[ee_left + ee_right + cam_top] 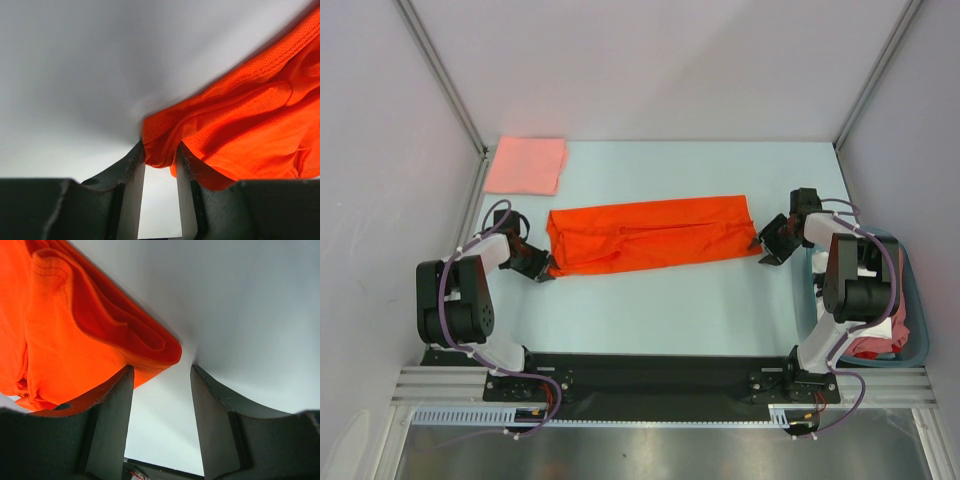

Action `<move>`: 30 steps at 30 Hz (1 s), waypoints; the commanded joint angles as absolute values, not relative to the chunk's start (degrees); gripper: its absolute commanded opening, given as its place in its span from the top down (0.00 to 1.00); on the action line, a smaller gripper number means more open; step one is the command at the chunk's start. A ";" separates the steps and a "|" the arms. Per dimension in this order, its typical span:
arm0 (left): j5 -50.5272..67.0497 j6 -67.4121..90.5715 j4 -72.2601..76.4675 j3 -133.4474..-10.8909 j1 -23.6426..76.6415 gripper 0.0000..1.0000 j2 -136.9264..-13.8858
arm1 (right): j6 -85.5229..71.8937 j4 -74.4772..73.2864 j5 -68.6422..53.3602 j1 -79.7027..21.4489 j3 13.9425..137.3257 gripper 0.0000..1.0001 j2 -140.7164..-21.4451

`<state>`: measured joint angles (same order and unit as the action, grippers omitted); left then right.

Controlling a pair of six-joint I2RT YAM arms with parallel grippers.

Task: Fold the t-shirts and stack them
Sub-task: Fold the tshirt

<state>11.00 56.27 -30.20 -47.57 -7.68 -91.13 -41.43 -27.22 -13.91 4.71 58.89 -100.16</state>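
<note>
A bright orange-red t-shirt (650, 235), folded into a long strip, lies across the middle of the table. My left gripper (542, 268) is at its near left corner. In the left wrist view that corner of the t-shirt (250, 115) is bunched between the tips of the left gripper (161, 150), touching both fingers. My right gripper (767, 245) stands at the strip's right end. In the right wrist view the right gripper (161, 367) is open; the shirt's folded corner reaches past its left finger into the gap between the fingers, short of the right finger. A pale salmon-pink t-shirt (525, 165) lies folded at the back left.
A translucent blue-green tub (917, 310) stands at the right edge beside the right arm, with red and pink cloth (875, 340) in it. Frame posts and grey walls close in the table on the left, right and back.
</note>
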 commanded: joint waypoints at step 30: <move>-2.63 46.85 -32.43 -49.04 -8.26 1.00 -90.18 | -37.97 -27.33 -3.08 2.73 48.61 1.00 -93.78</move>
<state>5.56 49.43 -30.59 -48.56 -7.64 -91.07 -39.44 -23.00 -7.16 3.31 51.42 -94.67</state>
